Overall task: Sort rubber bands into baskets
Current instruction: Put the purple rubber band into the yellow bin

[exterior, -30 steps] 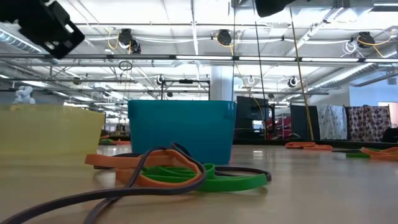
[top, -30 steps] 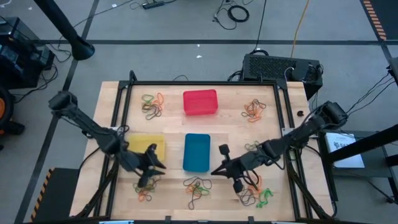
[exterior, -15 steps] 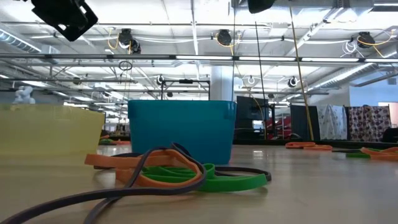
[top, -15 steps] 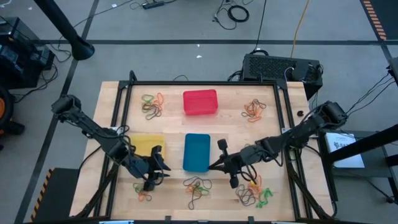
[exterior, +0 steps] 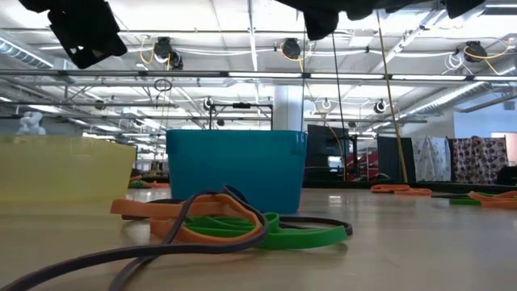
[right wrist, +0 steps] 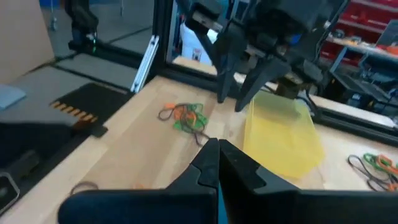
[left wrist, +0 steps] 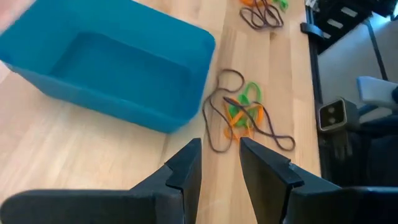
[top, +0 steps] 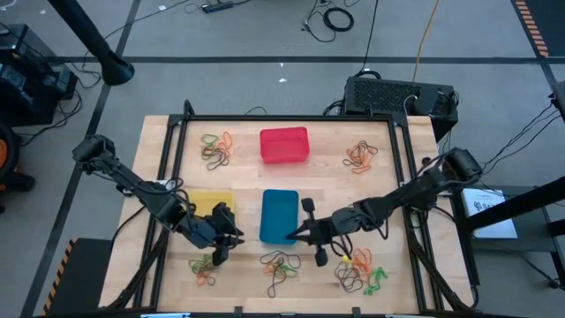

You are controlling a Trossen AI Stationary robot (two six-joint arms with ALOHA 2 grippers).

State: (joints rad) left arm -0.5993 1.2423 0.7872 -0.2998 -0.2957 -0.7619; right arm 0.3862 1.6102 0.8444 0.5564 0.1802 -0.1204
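The blue basket (top: pixel 280 215) stands mid-table, with the yellow basket (top: pixel 206 208) to its left and the red basket (top: pixel 284 145) behind it. Rubber bands lie in small heaps: far left (top: pixel 216 150), far right (top: pixel 360 155), near left (top: pixel 205 268), near middle (top: pixel 281 268) and near right (top: pixel 362 276). My left gripper (top: pixel 228 235) hovers open between the yellow and blue baskets, nothing between its fingers (left wrist: pixel 219 149). My right gripper (top: pixel 297 234) hovers shut at the blue basket's near right corner; its closed tips (right wrist: pixel 217 149) hold nothing that I can see.
A dark metal frame (top: pixel 181 132) borders the wooden table. A black box (top: pixel 397 95) sits behind the far right corner. In the low view the near-middle bands (exterior: pixel 230 226) lie in front of the blue basket (exterior: pixel 234 166). Bare wood shows between the heaps.
My left gripper has moved toward the table's right, nearer the blue basket, rising a little and rolling about its own line. My right gripper has moved toward the table's left, up to the blue basket's near right corner. No band or basket has moved.
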